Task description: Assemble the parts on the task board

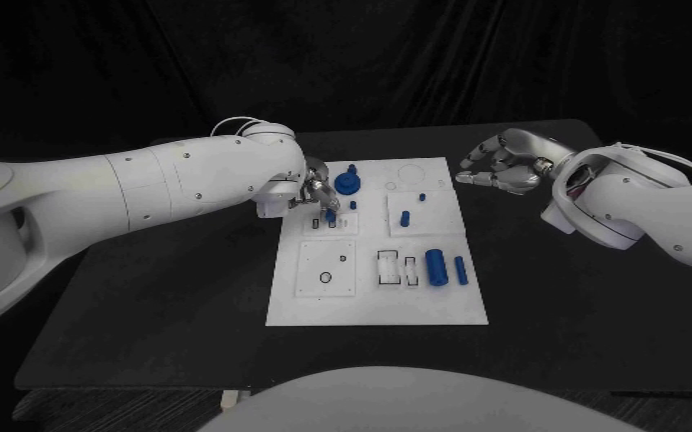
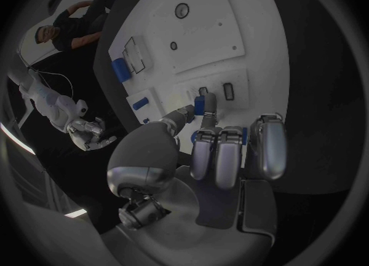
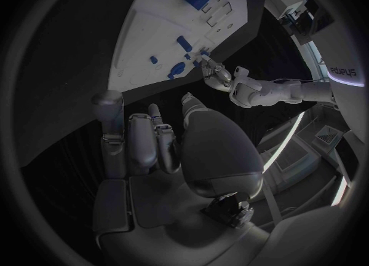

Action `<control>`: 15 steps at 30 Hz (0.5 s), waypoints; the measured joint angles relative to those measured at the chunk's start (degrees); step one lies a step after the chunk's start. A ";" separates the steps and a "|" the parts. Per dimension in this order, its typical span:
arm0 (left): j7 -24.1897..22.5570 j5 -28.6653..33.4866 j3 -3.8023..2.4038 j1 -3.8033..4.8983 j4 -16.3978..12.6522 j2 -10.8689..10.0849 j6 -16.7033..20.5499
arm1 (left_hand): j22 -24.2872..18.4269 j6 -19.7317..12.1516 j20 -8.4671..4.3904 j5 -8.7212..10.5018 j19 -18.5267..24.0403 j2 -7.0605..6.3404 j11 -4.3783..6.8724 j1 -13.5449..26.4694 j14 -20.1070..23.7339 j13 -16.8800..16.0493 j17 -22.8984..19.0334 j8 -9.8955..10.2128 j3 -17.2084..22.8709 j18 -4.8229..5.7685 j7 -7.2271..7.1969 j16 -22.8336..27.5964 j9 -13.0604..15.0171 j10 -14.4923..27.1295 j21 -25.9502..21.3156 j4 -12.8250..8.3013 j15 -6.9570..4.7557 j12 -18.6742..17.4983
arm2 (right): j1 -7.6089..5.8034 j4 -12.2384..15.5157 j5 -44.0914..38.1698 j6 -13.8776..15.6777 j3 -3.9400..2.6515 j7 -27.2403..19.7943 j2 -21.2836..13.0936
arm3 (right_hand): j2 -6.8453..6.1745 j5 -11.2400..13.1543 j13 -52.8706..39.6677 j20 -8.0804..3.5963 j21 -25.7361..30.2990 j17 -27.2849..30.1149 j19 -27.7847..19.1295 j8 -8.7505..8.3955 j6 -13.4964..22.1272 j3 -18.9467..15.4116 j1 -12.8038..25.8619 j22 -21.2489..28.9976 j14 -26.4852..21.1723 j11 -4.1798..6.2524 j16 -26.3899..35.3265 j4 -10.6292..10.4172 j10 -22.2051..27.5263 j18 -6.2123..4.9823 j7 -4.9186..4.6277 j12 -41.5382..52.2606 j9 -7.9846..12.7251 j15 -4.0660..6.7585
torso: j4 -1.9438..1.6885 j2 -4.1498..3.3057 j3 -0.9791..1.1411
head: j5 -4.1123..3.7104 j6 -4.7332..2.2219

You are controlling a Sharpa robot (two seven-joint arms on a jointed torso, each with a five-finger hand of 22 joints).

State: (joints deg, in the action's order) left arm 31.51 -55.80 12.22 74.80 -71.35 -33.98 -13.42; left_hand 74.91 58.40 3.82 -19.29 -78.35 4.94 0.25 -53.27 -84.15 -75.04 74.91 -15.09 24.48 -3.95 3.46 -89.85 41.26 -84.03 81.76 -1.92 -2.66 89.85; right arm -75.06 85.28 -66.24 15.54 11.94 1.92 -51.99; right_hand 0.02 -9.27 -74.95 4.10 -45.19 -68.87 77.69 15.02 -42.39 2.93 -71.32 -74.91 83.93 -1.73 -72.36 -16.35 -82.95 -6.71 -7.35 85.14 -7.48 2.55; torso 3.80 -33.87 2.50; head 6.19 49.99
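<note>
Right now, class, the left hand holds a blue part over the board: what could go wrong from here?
1. The left hand pinches a small blue part at its fingertips; it could slip or tilt before seating.
2. The hand works close to the tall blue piece and might knock it.
3. The right hand hovers off the board, so nothing steadies it if pushed.

No readable text on task board [image 1: 378, 297] or parts.
</note>
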 measured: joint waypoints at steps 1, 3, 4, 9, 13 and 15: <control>0.09 0.27 0.00 -0.03 0.00 -0.03 0.12 | 0.00 0.10 0.00 0.01 0.00 0.00 0.00 0.00 0.00 0.00 0.00 0.00 0.14 0.00 -0.09 0.00 0.02 0.00 0.00 -0.14 0.00 0.00 | 0.00 0.00 0.02 -0.05 0.00 0.03 0.02 | 0.00 0.00 0.00 0.00 0.00 0.04 0.00 0.00 0.00 0.00 0.00 0.00 0.00 -0.17 0.00 0.00 0.17 0.00 0.00 0.00 0.04 0.00 | 0.00 0.01 0.00 | -0.02 0.00; 0.25 0.87 0.02 -0.09 0.00 -0.11 0.33 | 0.00 0.19 0.00 0.03 0.00 0.00 0.00 0.00 0.00 0.00 0.00 0.00 0.14 0.00 -0.17 0.00 0.02 0.00 0.00 -0.14 0.00 0.00 | 0.00 0.00 0.06 -0.17 0.00 0.10 0.07 | 0.00 0.00 0.00 0.00 0.00 0.04 0.00 0.00 0.00 0.00 0.00 0.00 0.00 -0.19 0.00 0.00 0.19 0.00 0.00 0.00 0.04 0.00 | 0.00 0.02 0.00 | -0.02 0.00; 0.31 1.10 0.02 -0.11 0.00 -0.14 0.39 | 0.00 0.19 0.00 0.04 0.00 0.00 0.00 0.00 0.00 0.00 0.00 0.00 0.14 0.00 -0.17 0.00 0.02 0.00 0.00 -0.14 0.00 0.00 | 0.00 0.00 0.08 -0.22 0.00 0.13 0.09 | 0.00 0.00 0.00 0.00 0.00 0.04 0.00 0.00 0.00 0.00 0.00 0.00 0.00 -0.19 0.00 0.00 0.19 0.00 0.00 0.00 0.04 0.00 | 0.00 0.03 0.00 | -0.02 0.00; 0.57 2.12 0.02 -0.23 -0.01 -0.34 0.62 | 0.00 0.28 0.00 0.16 0.00 0.00 0.00 0.00 0.00 0.00 0.00 0.00 0.29 0.00 -0.09 0.00 0.02 0.00 0.00 -0.29 0.00 0.00 | 0.02 -0.02 0.17 -0.47 0.00 0.25 0.12 | 0.00 -0.24 0.01 0.00 0.28 0.14 0.00 0.00 0.00 0.00 0.00 0.00 0.00 -0.19 0.00 0.00 0.19 0.00 0.00 0.00 0.04 0.00 | 0.02 0.07 0.02 | 0.22 0.00; 0.69 2.63 0.02 -0.35 -0.04 -0.63 0.61 | 0.00 0.28 0.00 0.16 0.00 0.00 0.00 0.00 0.00 0.00 0.00 0.23 0.46 0.00 -0.08 0.00 0.10 0.00 0.00 -0.13 0.00 0.00 | 0.08 -0.06 0.21 -0.68 0.00 0.35 0.22 | 0.23 -0.25 0.01 0.00 0.28 0.17 0.00 0.00 0.00 0.00 -0.23 -0.03 0.00 -0.19 0.23 0.00 0.19 0.00 0.00 0.00 0.10 0.00 | 0.02 0.11 0.03 | 0.43 0.00; 0.74 2.79 0.02 -0.40 -0.09 -0.72 0.57 | 0.00 0.28 0.00 0.16 0.00 0.00 0.00 0.00 0.00 0.00 0.00 0.23 0.46 0.00 -0.08 0.00 0.10 0.00 0.00 -0.13 0.00 0.00 | 0.12 -0.09 0.22 -0.75 0.00 0.37 0.29 | 0.23 -0.26 0.01 0.00 0.28 0.19 0.00 0.00 0.00 0.00 -0.23 -0.04 0.00 -0.19 0.23 0.00 0.19 0.01 0.00 0.00 0.10 0.00 | 0.02 0.12 0.03 | 0.58 0.00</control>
State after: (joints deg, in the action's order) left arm 32.26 -53.01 12.24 74.40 -71.44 -34.70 -12.85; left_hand 74.91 58.67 3.82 -19.13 -78.35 4.94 0.25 -53.27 -84.15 -75.04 74.91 -14.86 24.94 -3.95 3.38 -89.85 41.36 -84.03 81.76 -2.05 -2.66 89.85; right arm -74.94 85.19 -66.01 14.78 11.94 2.29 -51.70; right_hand 0.25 -9.53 -74.94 4.10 -44.91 -68.67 77.69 15.02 -42.38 2.93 -71.55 -74.95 83.93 -1.92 -72.13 -16.35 -82.76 -6.71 -7.36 85.14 -7.38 2.55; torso 3.82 -33.76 2.54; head 6.77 49.99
